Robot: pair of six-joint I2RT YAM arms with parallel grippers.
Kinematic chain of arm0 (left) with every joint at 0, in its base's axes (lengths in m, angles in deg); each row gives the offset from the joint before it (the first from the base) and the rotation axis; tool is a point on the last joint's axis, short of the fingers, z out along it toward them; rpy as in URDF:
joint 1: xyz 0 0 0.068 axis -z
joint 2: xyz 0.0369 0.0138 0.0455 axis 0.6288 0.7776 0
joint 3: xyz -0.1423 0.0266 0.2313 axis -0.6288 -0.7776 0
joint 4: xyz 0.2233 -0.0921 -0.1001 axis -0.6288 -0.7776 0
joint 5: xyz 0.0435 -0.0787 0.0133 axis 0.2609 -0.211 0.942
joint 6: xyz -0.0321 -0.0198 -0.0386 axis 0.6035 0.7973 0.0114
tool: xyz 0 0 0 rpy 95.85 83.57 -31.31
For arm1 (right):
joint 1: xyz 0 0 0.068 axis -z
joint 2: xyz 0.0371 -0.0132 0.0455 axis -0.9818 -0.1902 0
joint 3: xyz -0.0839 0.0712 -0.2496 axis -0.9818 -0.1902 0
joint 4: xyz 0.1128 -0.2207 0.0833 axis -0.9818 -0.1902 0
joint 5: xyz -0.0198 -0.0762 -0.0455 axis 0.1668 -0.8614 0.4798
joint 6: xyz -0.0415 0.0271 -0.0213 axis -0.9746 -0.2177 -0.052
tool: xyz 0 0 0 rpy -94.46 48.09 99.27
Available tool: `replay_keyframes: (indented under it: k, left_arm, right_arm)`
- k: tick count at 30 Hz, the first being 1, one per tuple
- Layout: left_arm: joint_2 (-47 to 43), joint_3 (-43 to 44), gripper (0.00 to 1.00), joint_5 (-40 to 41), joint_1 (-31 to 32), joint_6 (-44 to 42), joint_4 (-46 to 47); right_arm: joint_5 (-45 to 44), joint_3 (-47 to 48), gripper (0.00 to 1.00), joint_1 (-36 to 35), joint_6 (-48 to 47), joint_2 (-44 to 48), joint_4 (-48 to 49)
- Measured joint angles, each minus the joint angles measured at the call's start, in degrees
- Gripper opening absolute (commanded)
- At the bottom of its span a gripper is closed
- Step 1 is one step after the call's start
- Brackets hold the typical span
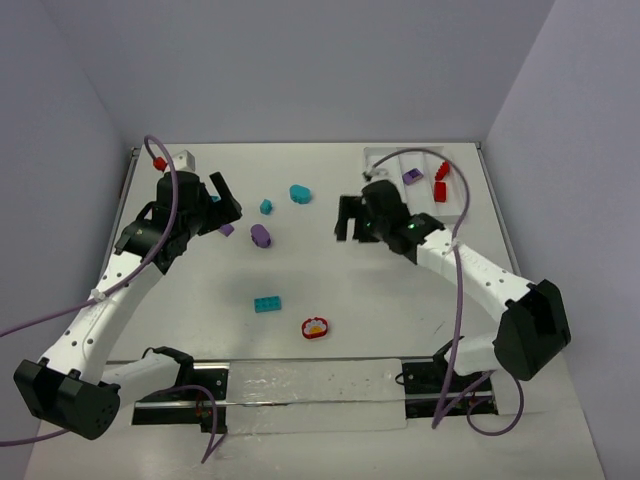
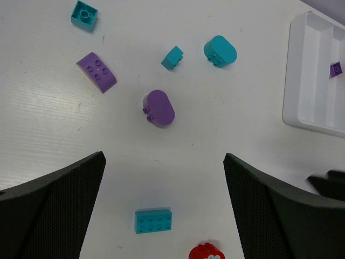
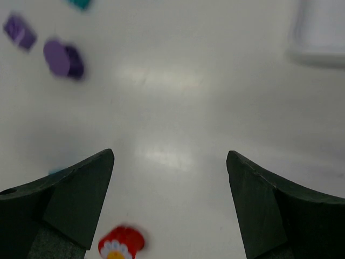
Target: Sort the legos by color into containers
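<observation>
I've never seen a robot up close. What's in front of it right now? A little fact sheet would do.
Setting: white table
Tray: white tray, far right corner
In tray: purple piece, two red pieces
Loose teal: teal rounded piece, teal small piece, teal square brick, teal flat brick
Loose purple: purple rounded piece, purple arched piece
Loose red: red round piece, white-yellow top
Left gripper: open, empty
Right gripper: open, empty
</observation>
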Motion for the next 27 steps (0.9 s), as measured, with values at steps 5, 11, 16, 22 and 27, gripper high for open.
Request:
replay_keyframes:
  k: [5,11,16,22,27]
  left_arm:
    - [-0.04,0.0,0.99,0.74,0.0,-0.03,-0.31]
    - [-0.09,0.0,0.99,0.49,0.0,-0.01,-0.34]
    - [-0.13,0.0,0.99,0.51,0.0,-0.01,-0.37]
    - [-0.15,0.0,0.99,0.49,0.0,-0.01,-0.37]
    - [-0.15,0.0,0.99,0.47,0.0,-0.03,-0.37]
  right_arm:
    - [4.26,-6.63,0.94,-12.95,-4.29,0.22,-1.37]
    - [7.54,-9.4,0.95,-23.9,-8.67,-2.87,-1.63]
    - [8.87,-10.16,0.95,-30.38,-12.37,-5.84,-1.07]
    - [10.04,-10.2,0.95,-33.08,-16.14,-8.34,-0.21]
    - [9.79,-10.24,0.94,-34.76,-17.62,-10.99,-0.36]
